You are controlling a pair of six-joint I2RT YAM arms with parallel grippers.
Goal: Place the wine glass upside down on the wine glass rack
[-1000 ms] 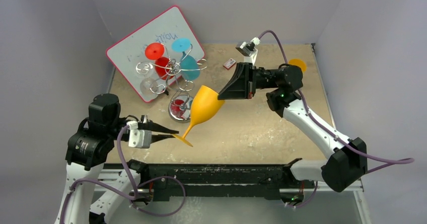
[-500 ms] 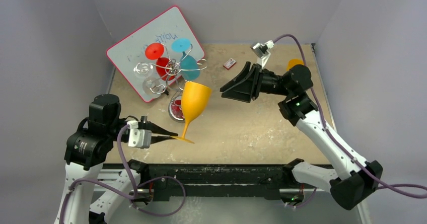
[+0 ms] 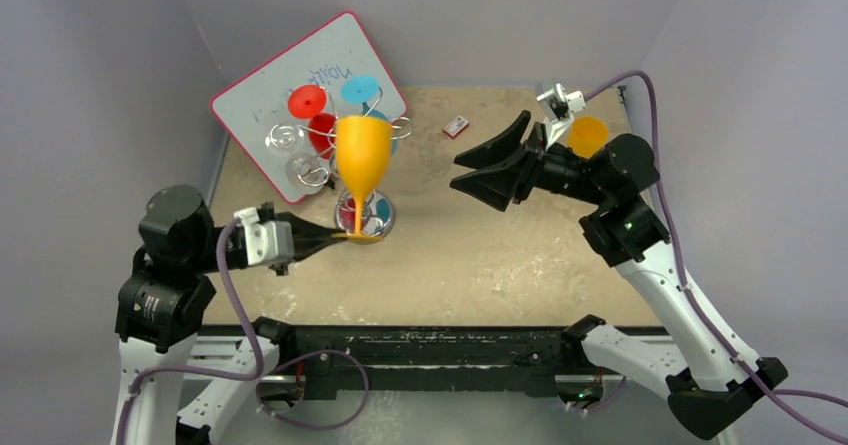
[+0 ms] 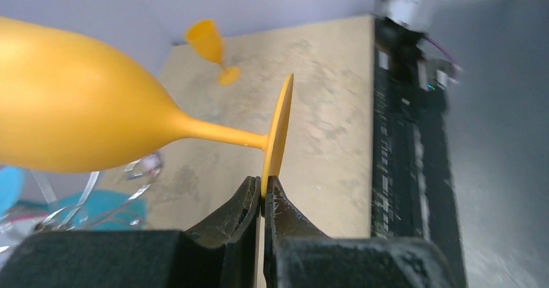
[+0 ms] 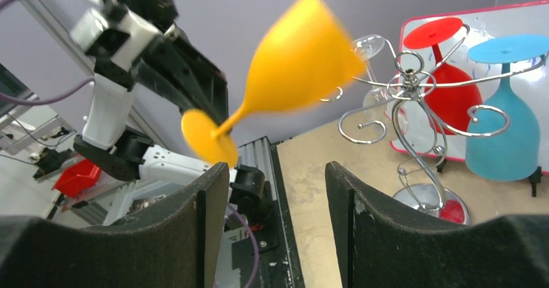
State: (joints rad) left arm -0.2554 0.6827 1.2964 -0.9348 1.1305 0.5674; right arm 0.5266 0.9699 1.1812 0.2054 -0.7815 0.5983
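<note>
Biggest worry rn: slipping. Looking at a wine glass [image 3: 362,155] pinched only by the thin edge of its foot, w/ the whole bowl hanging far out from the pinch. Could easily pivot or drop out on any wrist roll, esp. given that smooth-looking surface (guessing there). Also not upside down yet afaict: bowl up, foot down in the top view. Prob needs a flip before hanging, so even more chance to lose it.

Second issue: crowding. Held up in the air just in front of the wine glass rack [image 3: 375,220], roughly over the shiny base, w/ a red glass [image 3: 320,130], a teal glass [image 5: 502,136] and a couple of clear glasses [image 3: 290,160] already hung there. Could clip one of those or snag a scroll arm on the way in. Might also shove or tip the stand, given the thin wire build. Hard to pick out a free scroll arm from the top view.

Grippers: seeing the left gripper [image 4: 262,191] clamped tight on the foot rim, fingertips nearly together w/ just the disc between. Seeing the right gripper [image 5: 275,171] w/ jaws apart, holding nothing, touching nothing, well off to the right of the glass and pointed toward it. Worth keeping clear, or using for a regrip imo.
</note>
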